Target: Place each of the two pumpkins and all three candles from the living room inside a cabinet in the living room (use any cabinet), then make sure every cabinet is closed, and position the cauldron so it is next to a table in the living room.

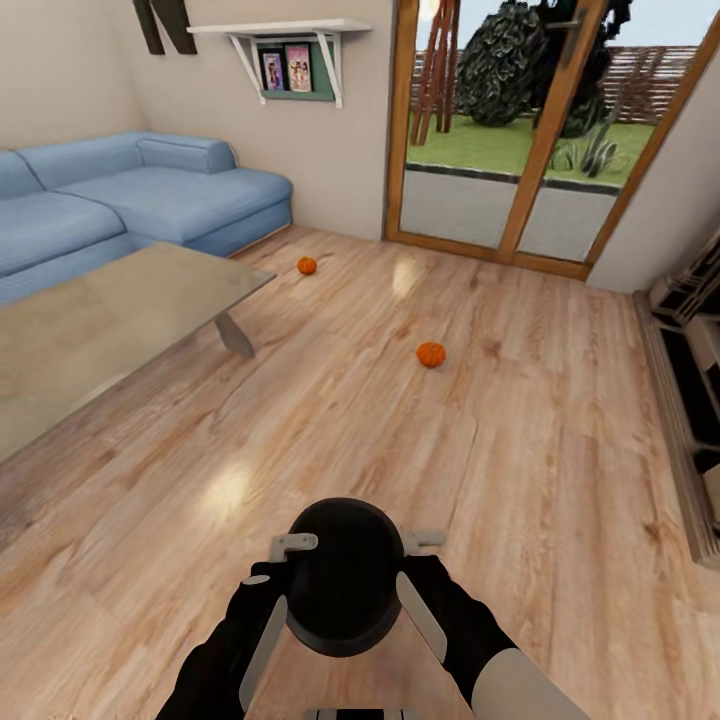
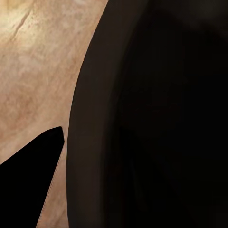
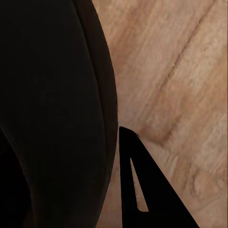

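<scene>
While the wooden floor (image 1: 520, 420) spreads across the whole room, the blue sofa (image 1: 120, 200) fills the head view from 9 to 11 o'clock, and the glass-topped worktop (image 1: 100, 320) stands in front of it at about 9 o'clock. A glazed garden door (image 1: 520, 150) closes the far wall at 12 to 1 o'clock, and a dark low unit (image 1: 690, 400), possibly the cabinet, edges in at 3 o'clock, with a wall shelf (image 1: 285, 40) high at 11 o'clock. At 6 o'clock the black cauldron (image 1: 345, 575) sits pinned between both arms, the left claw (image 1: 290, 548) against one flank and the right claw (image 1: 420, 545) against the other; whether either claw is clenched or released I cannot tell, since each wrist view shows mostly dark cauldron wall and 1 finger. Both pumpkins lie on the bare floor: the nearer pumpkin (image 1: 431, 354) just past 12 o'clock, the farther pumpkin (image 1: 306, 265) toward 11, close to the worktop's corner. By my judgement little is finished: 2 pumpkins await stowing, and the cauldron is not yet beside the worktop. Nothing blocks the way to either.
</scene>
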Motion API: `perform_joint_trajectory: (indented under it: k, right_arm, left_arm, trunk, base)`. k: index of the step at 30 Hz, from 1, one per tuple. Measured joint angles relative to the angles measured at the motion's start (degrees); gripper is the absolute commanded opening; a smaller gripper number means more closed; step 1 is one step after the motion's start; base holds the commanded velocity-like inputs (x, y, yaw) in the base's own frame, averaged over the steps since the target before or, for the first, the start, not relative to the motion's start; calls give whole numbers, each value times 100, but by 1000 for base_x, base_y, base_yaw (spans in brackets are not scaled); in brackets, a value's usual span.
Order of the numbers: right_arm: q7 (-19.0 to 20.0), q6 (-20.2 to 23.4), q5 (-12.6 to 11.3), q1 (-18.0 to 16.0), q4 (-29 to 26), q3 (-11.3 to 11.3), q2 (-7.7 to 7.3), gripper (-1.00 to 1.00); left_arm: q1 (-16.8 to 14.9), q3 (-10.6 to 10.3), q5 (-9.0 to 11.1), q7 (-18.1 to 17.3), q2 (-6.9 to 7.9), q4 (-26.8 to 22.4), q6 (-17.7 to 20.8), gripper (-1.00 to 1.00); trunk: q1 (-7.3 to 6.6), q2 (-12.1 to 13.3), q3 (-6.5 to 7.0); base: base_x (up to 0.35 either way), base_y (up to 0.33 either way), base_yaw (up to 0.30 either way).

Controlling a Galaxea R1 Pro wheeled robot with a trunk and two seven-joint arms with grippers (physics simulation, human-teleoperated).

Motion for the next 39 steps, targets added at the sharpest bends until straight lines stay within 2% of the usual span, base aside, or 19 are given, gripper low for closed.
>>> perform_joint_trajectory:
  k: [39]
  right_arm:
    - [0,0,-1,0,0,0,0,-100]
  left_arm:
    - [0,0,0,0,0,0,0,-100]
  trunk:
    - [0,0,0]
  base:
    - [0,0,287]
